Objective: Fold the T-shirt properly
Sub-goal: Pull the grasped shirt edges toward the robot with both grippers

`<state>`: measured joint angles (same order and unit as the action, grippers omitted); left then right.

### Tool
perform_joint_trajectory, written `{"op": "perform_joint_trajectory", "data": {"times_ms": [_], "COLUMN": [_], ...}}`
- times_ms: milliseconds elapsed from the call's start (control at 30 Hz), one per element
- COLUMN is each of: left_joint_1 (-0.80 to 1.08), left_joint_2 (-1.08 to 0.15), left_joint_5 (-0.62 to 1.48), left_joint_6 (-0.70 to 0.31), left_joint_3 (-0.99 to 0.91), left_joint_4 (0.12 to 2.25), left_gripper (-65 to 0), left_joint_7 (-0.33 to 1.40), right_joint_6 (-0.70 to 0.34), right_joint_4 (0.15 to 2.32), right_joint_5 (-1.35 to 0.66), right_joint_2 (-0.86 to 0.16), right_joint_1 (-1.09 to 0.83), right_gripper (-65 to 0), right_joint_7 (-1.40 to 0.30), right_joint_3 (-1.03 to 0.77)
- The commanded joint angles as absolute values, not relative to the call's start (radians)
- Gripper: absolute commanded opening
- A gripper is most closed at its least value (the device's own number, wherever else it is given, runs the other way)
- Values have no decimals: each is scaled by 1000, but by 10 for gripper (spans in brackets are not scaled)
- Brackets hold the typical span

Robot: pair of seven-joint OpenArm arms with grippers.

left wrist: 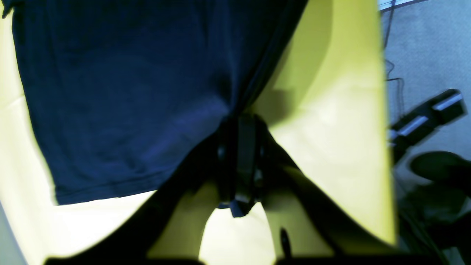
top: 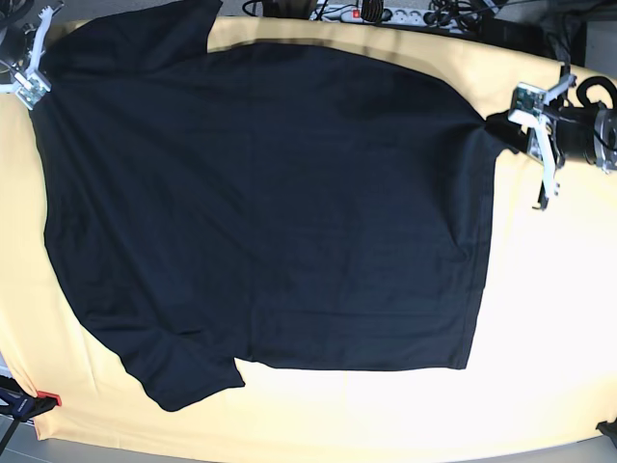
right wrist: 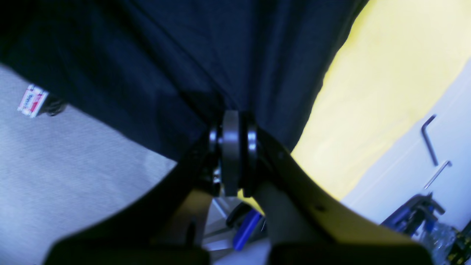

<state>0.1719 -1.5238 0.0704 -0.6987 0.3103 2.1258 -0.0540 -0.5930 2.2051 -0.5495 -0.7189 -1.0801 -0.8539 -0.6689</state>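
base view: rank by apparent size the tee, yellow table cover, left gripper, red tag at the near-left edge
1. Yellow cloth table cover, edges run out of frame.
2. Plain black short-sleeved T-shirt, covering most of it.
3. Left gripper, at the shirt's edge.
4. Small red tag, smallest.

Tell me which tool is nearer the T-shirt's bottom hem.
Left. The left tool pinches a corner of the hem; the right tool holds the T-shirt at its sleeve end.

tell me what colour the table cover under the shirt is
Yellow: the plain yellow table cover under the large black short-sleeved T-shirt shows best in the base view.
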Motion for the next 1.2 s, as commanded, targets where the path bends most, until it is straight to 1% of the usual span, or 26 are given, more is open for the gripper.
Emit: {"op": "perform_joint_trajectory", "data": {"times_ms": [0,133,433,633,767,933,1067,1167], "left_joint_1": [182,221,221,221,220,192,134,118], "left_joint_2": [-1549,-1552,-1553,-1553,-1553,-1553,-1550,-1515], "left_joint_5": [80,60,70,201,170,102,105,104], "left_joint_6": [-698,-698,-698,-698,-698,-696,-610,-546], "left_joint_3": [299,299,299,299,299,299,299,299], "left_joint_4": [2140,2164,2229,2277,2274,2259,2257,2257], "left_gripper": [-650,-650,-650,-650,-650,-650,-650,-650], "left_joint_7": [-55,6,81,278,340,342,340,337], "right_joint_6": [-589,-588,-589,-588,-588,-583,-585,-588], "right_joint_4": [2215,2215,2215,2215,2215,2215,2215,2215], "right_joint_5": [-557,-617,-625,-631,-630,-628,-628,-628], "right_joint_2": [-731,-728,-726,-727,-727,-727,-727,-729], "right_joint_1": [-1096,-1126,-1147,-1149,-1147,-1095,-1042,-1002], "right_gripper": [-650,-650,-650,-650,-650,-650,-650,-650], "right_joint_7": [-862,-862,-861,-846,-796,-796,-750,-736], "right_joint_3": [-699,-727,-727,-727,-727,-727,-727,-727]}}
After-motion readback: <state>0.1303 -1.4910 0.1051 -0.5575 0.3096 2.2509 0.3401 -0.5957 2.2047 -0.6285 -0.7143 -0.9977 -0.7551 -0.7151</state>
